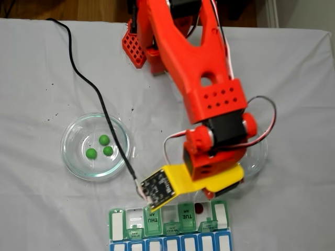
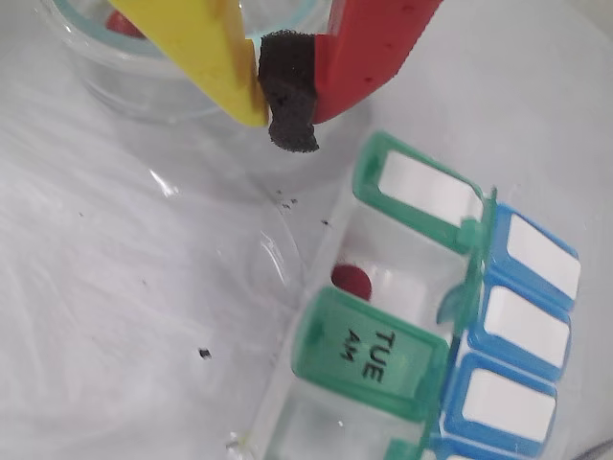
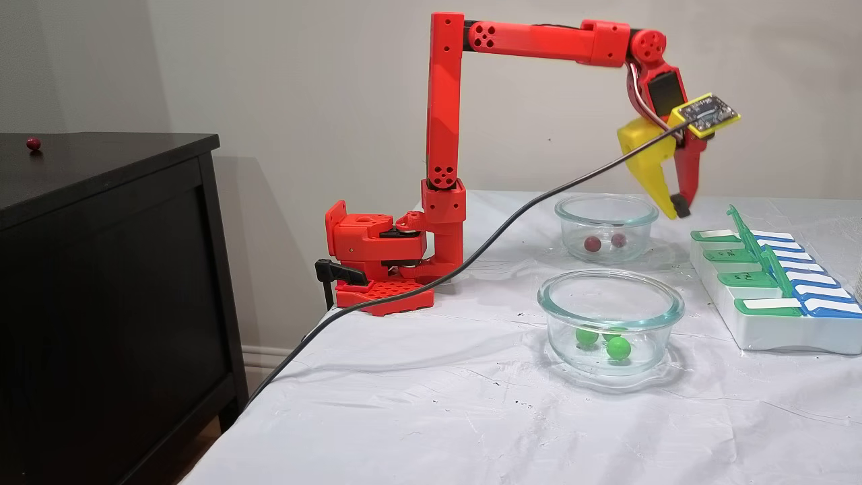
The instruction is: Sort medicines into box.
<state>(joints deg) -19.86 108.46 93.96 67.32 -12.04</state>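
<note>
Fingers: we see the yellow-and-red two-finger gripper point(image 2: 287, 110) w/ tips nearly together, narrow; a black foam pad sits betw. them in the wrist view, no ball held. In a fixed view the gripper point(image 3: 675, 205) hangs above the surface, betw. the far dish and the organizer.
Red ball vs fingers: one dark red round ball point(image 2: 351, 282) lies in an open organizer compartment, below the tips in the wrist view, apart from them, next to the lid marked TUE AM.
Box: flat white pill organizer w/ translucent green lids and a blue row point(image 3: 761, 323) on the surface at the right of that fixed view; in a fixed view from above point(image 1: 118, 222) we read THU and TUE, several lids up.
Other reds: two dark red balls point(image 3: 592, 244) in the far round clear glass dish point(image 3: 606, 205).
Greens: three bright green round balls point(image 1: 104, 139) clustered in the near round clear glass dish point(image 1: 70, 157), well apart from the fingers.
Surface: white wrinkled cloth-covered surface point(image 3: 438, 404).
Stray: one dark red ball point(image 3: 33, 143) on the black cabinet point(image 3: 101, 269).
</note>
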